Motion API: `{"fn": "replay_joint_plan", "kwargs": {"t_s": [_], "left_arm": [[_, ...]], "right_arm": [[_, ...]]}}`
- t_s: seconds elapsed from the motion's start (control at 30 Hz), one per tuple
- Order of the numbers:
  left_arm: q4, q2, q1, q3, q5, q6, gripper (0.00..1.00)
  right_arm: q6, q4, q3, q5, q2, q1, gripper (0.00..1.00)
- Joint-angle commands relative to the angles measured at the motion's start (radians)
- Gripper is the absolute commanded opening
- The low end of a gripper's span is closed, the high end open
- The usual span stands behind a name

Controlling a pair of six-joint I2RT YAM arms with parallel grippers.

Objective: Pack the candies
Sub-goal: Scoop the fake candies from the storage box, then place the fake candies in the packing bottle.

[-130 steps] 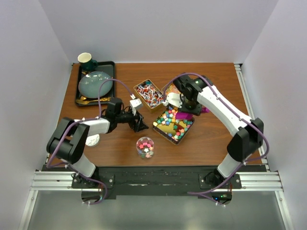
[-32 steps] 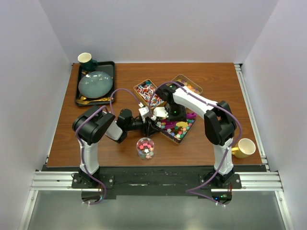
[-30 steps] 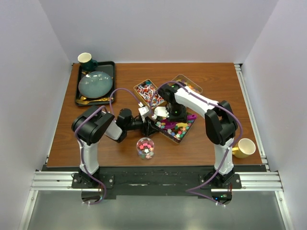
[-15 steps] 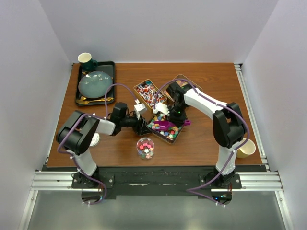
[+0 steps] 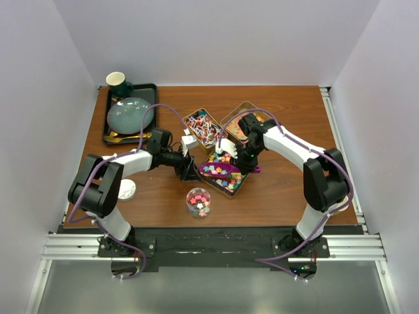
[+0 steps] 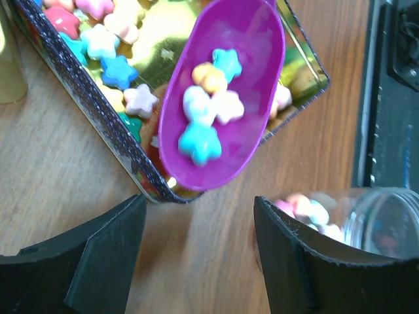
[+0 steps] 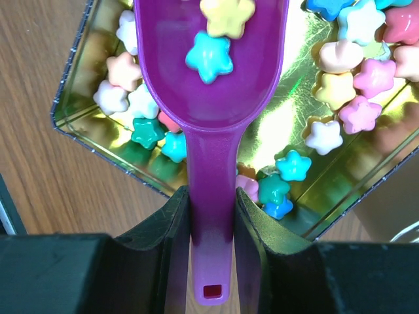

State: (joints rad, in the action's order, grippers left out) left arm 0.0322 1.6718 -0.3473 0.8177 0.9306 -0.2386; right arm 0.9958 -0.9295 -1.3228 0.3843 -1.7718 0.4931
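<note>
Pastel star-shaped candies (image 7: 357, 72) fill a gold-lined tin (image 5: 230, 184) at mid-table. My right gripper (image 7: 211, 199) is shut on the handle of a purple scoop (image 7: 209, 78), which is held over the tin with several star candies (image 6: 208, 111) in its bowl. In the top view the right gripper (image 5: 244, 158) is at the tin's right side and the scoop (image 5: 219, 167) points left. My left gripper (image 5: 190, 171) stands open over bare wood just left of the tin, holding nothing; its fingers (image 6: 98, 261) frame the scoop's tip. A glass jar (image 5: 198, 201) holding candies stands nearer.
A tin of red-white-blue wrapped candies (image 5: 203, 127) and a tin of orange gummies (image 5: 237, 124) sit behind. A black tray (image 5: 107, 137) with a teal plate (image 5: 129, 113), a gold spoon and a green cup (image 5: 117, 82) is at the far left. A white disc (image 5: 126, 190) lies by the left arm.
The right gripper has drawn the loaded scoop down and leftward over the tin. The left gripper is a little less open, and the left arm's elbow has swung out to the left.
</note>
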Motion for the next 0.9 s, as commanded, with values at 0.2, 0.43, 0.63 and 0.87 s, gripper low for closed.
{"fn": "replay_joint_plan", "kwargs": {"t_s": [0.2, 0.43, 0.63, 0.87], "left_arm": [[0.339, -0.093, 0.045, 0.155, 0.063, -0.182, 0.72], [0.166, -0.153, 0.135, 0.091, -0.09, -0.03, 0.76], [0.058, -0.208, 0.261, 0.052, -0.171, 0.124, 0.78], [0.038, -0.254, 0.315, 0.047, -0.171, 0.128, 0.78]], "right_arm": [[-0.017, 0.109, 0.085, 0.07, 0.15, -0.036, 0.0], [0.081, -0.089, 0.005, 0.041, 0.285, -0.042, 0.0], [0.156, -0.242, -0.075, -0.04, 0.342, 0.001, 0.0], [0.194, -0.342, -0.085, -0.181, 0.387, 0.134, 0.0]]}}
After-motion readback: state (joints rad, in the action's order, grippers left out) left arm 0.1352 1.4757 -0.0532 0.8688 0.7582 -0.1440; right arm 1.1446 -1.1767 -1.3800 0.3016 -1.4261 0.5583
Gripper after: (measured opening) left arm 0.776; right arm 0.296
